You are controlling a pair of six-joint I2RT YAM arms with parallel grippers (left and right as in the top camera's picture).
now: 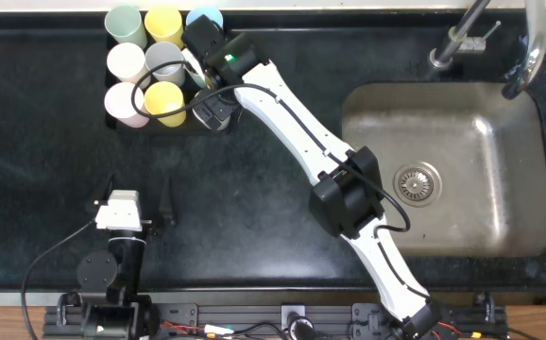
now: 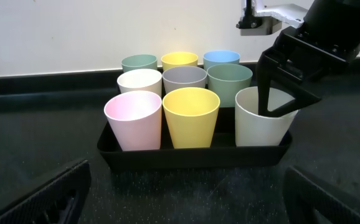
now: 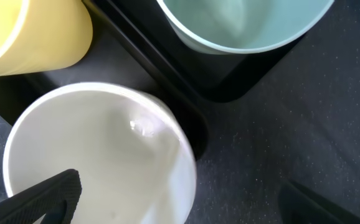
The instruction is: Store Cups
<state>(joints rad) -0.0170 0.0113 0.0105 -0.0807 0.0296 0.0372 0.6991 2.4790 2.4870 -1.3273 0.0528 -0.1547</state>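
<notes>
A black tray point(image 2: 192, 155) at the counter's back left holds several upright cups. Its front row is a pink cup point(image 2: 133, 119), a yellow cup point(image 2: 191, 116) and a white cup point(image 2: 261, 127). My right gripper point(image 2: 283, 109) hangs open over the white cup point(image 3: 99, 155), one finger inside the rim and one outside, at the tray's corner. In the right wrist view the right gripper point(image 3: 180, 205) has a pale green cup point(image 3: 242, 25) just beyond it. My left gripper point(image 2: 186, 211) stands open and empty, well above the counter, facing the tray from a distance.
A steel sink point(image 1: 500, 151) with a faucet point(image 1: 462, 38) takes up the right side of the dark counter point(image 1: 46, 161). The right arm point(image 1: 292, 123) stretches diagonally across the middle. The left arm point(image 1: 117, 212) sits near the front left.
</notes>
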